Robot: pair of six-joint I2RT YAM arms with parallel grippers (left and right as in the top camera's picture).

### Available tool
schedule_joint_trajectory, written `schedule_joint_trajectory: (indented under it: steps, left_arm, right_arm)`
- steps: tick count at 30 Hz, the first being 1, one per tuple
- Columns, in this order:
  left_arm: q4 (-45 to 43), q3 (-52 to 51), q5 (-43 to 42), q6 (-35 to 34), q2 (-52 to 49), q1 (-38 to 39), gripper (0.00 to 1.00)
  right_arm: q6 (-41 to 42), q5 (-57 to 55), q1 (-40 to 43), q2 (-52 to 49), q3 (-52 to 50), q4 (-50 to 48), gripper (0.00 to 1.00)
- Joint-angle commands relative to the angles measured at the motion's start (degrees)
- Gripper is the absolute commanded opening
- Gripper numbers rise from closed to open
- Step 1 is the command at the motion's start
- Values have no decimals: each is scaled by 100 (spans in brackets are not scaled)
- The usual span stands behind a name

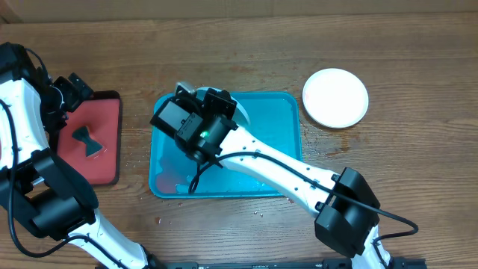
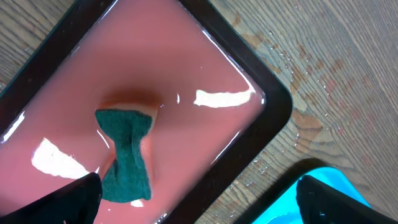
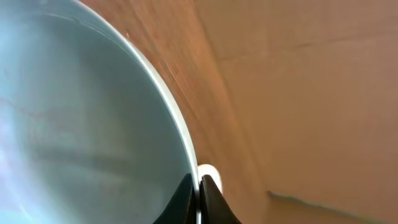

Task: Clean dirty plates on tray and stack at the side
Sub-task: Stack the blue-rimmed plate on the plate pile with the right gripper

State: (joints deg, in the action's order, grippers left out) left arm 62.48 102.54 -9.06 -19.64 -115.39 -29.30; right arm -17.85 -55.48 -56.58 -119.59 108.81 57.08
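Observation:
The turquoise tray (image 1: 284, 142) lies mid-table under my right arm. My right gripper (image 3: 199, 180) is shut on the rim of the pale mint plate (image 3: 81, 118), holding it tilted over the tray's far left part; only a sliver of the plate (image 1: 243, 112) shows overhead behind the gripper (image 1: 213, 104). The white plate (image 1: 335, 98) lies on the table right of the tray, with no smears visible on it. The yellow-green plate is out of view. My left gripper (image 2: 199, 186) is open and empty above the far end of a red tray, also seen overhead (image 1: 75, 86).
A smaller dark-rimmed red tray (image 1: 108, 161) sits left of the turquoise one and holds a green sponge (image 2: 124, 155), also visible overhead (image 1: 88, 140). Water drops wet the wood (image 2: 298, 93) between the trays. A cardboard wall (image 3: 311, 93) stands behind the table.

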Motion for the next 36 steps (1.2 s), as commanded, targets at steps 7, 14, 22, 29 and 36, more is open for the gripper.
schedule_joint_trajectory:
  steps: [7,14,22,29,36]
  left_arm:
    - [79,111,-68,37,0,-26,100]
    - [76,111,-68,35,0,-26,100]
    - [76,111,-70,35,0,-26,100]
    - [111,111,-68,35,0,-26,100]
    - [168,111,-68,35,0,-26,100]
  right_arm:
    - [1834,4732,2365,813,774,728,4]
    - [2107,6830,5034,732,343,1414,4]
    - [2323,6977,6328,717,-1119,437,4]
    - [2927,6749,6601,715,-2103,-726,4]
    - [3145,6030,6607,667,-2304,-1049,4]
